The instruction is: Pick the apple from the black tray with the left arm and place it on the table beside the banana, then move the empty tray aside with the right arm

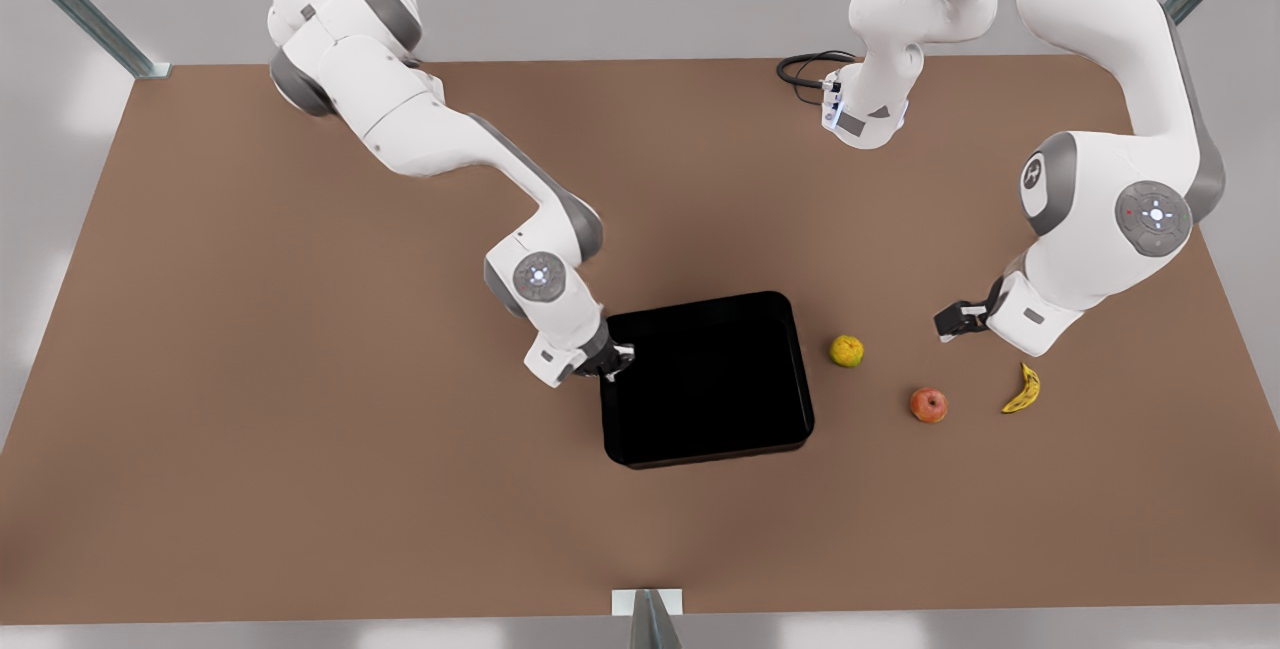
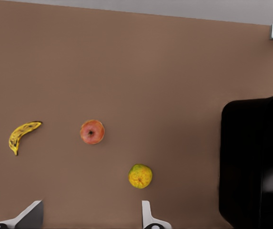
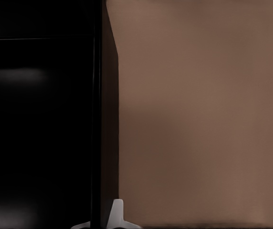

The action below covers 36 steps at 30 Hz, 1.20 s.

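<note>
The apple (image 1: 928, 405) (image 2: 92, 131) lies on the brown table (image 1: 300, 379), a short way from the banana (image 1: 1023, 390) (image 2: 22, 135) toward the front view's left. My left gripper (image 1: 950, 321) (image 2: 89, 219) hovers open above the table just behind both fruits, holding nothing. The black tray (image 1: 708, 379) (image 2: 255, 167) (image 3: 36, 119) sits mid-table with nothing in it. At the tray's edge on the front view's left, my right gripper (image 1: 615, 364) (image 3: 103, 214) is down astride the rim. One white finger (image 3: 117, 212) presses the outer wall; the other is hidden against the black.
A round yellow-green fruit (image 1: 846, 350) (image 2: 140, 176) lies between the tray and the apple. A black cable (image 1: 805, 69) loops at the table's far edge. Bare tabletop stretches to the front view's left of the tray and along the near edge.
</note>
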### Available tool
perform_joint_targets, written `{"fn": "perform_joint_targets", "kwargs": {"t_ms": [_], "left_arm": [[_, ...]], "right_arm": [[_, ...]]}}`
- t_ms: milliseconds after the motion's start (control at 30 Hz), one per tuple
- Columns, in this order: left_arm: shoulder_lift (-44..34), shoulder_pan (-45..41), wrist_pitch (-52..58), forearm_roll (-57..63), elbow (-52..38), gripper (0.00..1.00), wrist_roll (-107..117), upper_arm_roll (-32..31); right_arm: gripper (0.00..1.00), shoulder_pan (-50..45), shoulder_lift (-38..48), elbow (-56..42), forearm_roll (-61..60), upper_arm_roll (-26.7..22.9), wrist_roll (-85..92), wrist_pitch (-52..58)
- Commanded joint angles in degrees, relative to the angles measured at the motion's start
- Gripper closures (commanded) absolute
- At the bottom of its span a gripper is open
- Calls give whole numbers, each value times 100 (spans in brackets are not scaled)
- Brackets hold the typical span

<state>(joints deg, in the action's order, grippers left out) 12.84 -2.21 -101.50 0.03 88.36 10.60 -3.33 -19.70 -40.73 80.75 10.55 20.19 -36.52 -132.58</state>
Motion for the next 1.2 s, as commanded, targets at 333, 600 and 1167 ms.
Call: {"fn": "perform_joint_targets", "kwargs": {"t_ms": [333, 600, 1167], "left_arm": [[123, 18, -2, 6, -197, 0, 197, 8], [123, 71, 42, -12, -205, 0, 206, 8], [316, -26, 51, -12, -443, 0, -260, 8]], "right_arm": [[88, 423, 1129, -771, -1644, -2677, 6859, 4249], [88, 687, 189, -797, -2654, -4374, 10085, 3572], [4, 722, -691, -780, -2804, -4515, 9681, 2526]]}}
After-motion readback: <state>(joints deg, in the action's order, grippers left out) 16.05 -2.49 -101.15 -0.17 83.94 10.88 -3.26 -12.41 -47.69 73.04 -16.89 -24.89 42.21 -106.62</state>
